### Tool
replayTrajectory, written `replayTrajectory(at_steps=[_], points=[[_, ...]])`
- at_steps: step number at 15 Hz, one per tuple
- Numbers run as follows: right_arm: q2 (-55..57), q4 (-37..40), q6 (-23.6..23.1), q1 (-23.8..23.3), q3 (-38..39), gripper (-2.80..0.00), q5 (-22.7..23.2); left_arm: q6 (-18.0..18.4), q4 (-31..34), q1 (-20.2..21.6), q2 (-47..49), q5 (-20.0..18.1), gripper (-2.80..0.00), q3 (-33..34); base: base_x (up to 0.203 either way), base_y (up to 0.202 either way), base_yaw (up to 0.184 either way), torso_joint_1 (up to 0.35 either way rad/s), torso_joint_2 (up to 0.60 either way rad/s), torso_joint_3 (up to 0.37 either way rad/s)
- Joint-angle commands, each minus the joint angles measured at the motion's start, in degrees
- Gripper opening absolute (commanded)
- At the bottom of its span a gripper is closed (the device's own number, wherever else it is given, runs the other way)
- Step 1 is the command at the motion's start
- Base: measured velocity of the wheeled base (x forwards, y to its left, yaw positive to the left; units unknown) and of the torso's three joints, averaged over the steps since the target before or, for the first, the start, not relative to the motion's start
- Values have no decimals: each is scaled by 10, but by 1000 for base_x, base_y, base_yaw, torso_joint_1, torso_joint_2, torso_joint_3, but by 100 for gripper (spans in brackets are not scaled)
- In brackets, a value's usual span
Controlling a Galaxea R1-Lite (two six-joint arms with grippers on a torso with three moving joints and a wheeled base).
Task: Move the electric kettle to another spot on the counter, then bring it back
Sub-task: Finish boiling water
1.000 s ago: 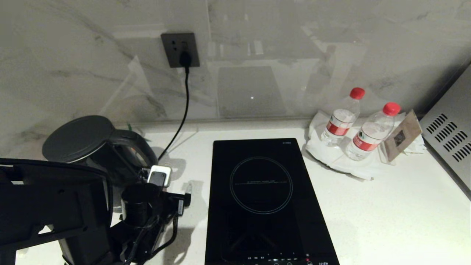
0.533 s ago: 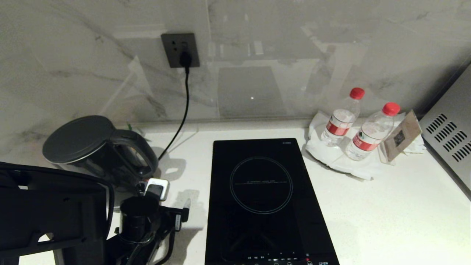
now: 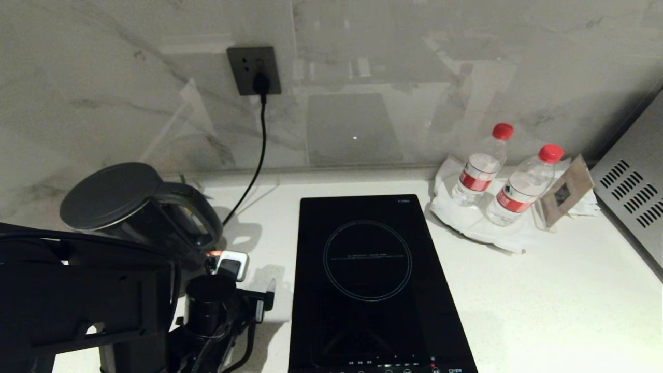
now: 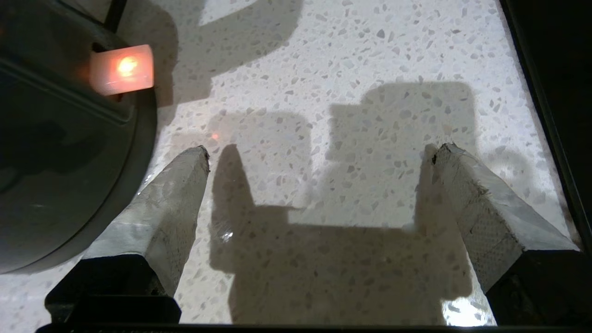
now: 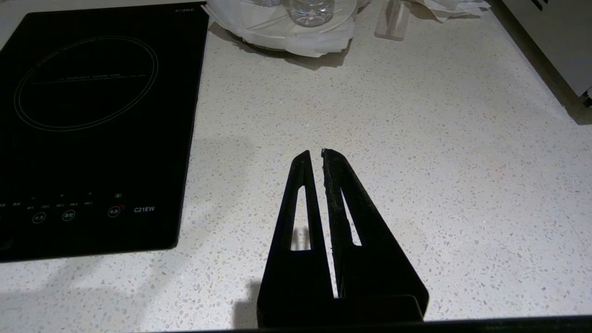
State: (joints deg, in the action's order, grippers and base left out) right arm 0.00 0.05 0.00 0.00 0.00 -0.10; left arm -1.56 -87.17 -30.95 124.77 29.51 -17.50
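Note:
The electric kettle (image 3: 111, 194) is glossy black with a flat round lid and a loop handle (image 3: 194, 220). It stands at the back left of the white speckled counter (image 3: 518, 311). My left gripper (image 3: 250, 275) hangs just in front of and right of the handle, pointing mostly forward, open and empty. In the left wrist view its taped fingers (image 4: 175, 199) spread wide over bare counter (image 4: 370, 55), gripper centre (image 4: 322, 150). The kettle's lower body (image 4: 55, 152) with a glowing orange switch (image 4: 121, 69) lies just beside one finger. My right gripper (image 5: 314, 151) is shut over the counter (image 5: 416, 138).
A black induction hob (image 3: 373, 280) lies right of the left arm. Two red-capped water bottles (image 3: 481, 168) stand on a white tray (image 3: 466, 217) at the back right, beside a card (image 3: 567, 191). A vented metal appliance (image 3: 637, 191) borders the right. A cord hangs from the wall socket (image 3: 254, 70).
My left arm has lowered its open gripper a little, beside the kettle. The kettle has not moved.

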Motion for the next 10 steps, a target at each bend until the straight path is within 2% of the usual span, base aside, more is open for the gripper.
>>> replayTrajectory(at_steps=[1,5,10], points=[[1,0,0,0,0,-280,0,0,-5,4,23,2,0,-12,0,0,0,0,0,0],[1,0,0,0,0,-280,0,3,-5,8,31,1,0,-35,0,0,0,0,0,0],[1,0,0,0,0,-280,0,10,-5,35,38,-1,0,-60,0,0,0,0,0,0]])
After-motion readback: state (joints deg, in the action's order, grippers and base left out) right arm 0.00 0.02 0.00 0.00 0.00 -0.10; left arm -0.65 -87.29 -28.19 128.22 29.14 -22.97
